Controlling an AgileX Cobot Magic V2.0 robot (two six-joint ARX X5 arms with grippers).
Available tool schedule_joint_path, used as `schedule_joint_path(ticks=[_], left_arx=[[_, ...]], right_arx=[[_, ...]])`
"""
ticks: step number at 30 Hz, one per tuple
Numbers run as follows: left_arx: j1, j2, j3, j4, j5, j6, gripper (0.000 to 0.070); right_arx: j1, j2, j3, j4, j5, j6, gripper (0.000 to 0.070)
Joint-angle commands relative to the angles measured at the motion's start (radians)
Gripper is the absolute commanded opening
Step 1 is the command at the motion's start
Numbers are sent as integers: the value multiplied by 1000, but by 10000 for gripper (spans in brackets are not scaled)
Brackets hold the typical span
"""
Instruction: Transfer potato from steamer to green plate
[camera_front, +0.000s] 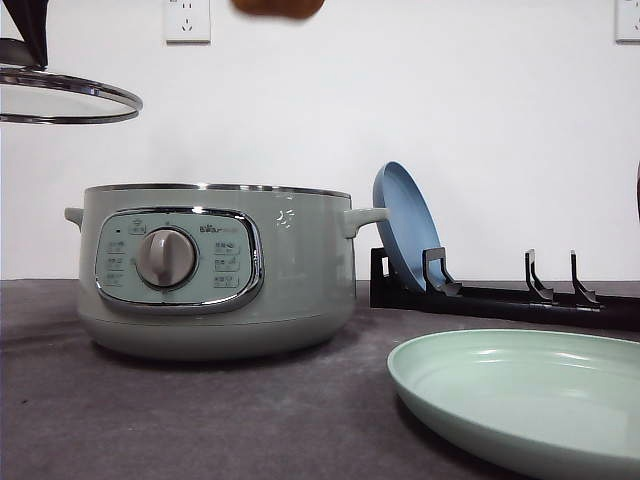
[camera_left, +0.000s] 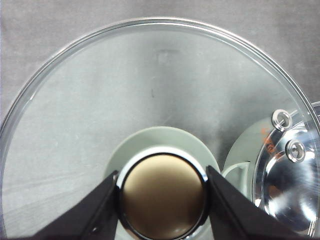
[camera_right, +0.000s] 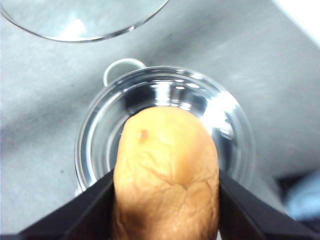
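Observation:
The orange-brown potato (camera_right: 167, 175) is clamped between my right gripper's (camera_right: 166, 187) black fingers, high above the open steamer (camera_right: 235, 115). In the front view, the potato (camera_front: 278, 7) pokes in at the top edge, above the sage-green steamer (camera_front: 215, 270). My left gripper (camera_left: 163, 192) is shut on the knob (camera_left: 163, 200) of the glass lid (camera_left: 150, 85), holding the lid (camera_front: 65, 95) aloft to the steamer's upper left. The pale green plate (camera_front: 520, 395) lies on the table at the front right.
A blue plate (camera_front: 405, 225) stands upright in a black dish rack (camera_front: 520, 295) behind the green plate, right of the steamer. A white wall with a socket (camera_front: 187, 20) backs the dark grey tabletop (camera_front: 200, 420).

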Motion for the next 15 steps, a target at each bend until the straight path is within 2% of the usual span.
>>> schedule_joint_path(ticks=[1,15], left_arx=[[1,-16,43,23,7,-2,16],[-5,-16,43,16,8,-3,16]], right_arx=[[8,-46,-32,-74,18,26,258],[-19,-674,-766,-73,64,133,258]])
